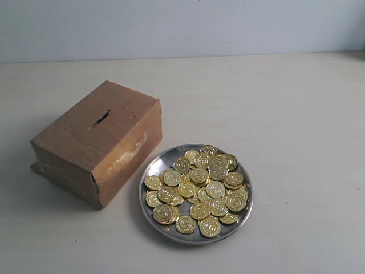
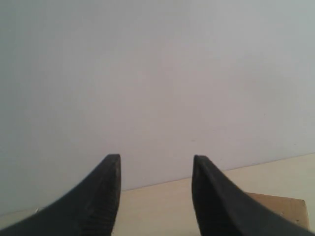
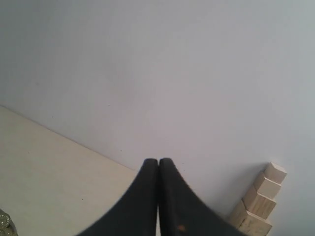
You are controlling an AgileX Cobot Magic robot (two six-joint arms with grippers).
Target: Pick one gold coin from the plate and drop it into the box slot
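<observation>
A shiny silver plate (image 1: 149, 170) lies at the table's front centre, heaped with several gold coins (image 1: 199, 185). To its left stands the brown cardboard box (image 1: 122, 148), taped at the seams, with the dark box slot (image 1: 101, 118) in its top face. Neither arm shows in the exterior view. In the left wrist view my left gripper (image 2: 155, 164) is open, nothing between its black fingers, and a corner of the box (image 2: 278, 206) shows beside one finger. My right gripper (image 3: 158, 162) is shut, empty, facing the wall; a gold coin edge (image 3: 4, 222) peeks in at the frame border.
A stack of small wooden blocks (image 3: 258, 199) leans by the wall in the right wrist view. A pale wall runs behind the light tabletop (image 1: 274, 103).
</observation>
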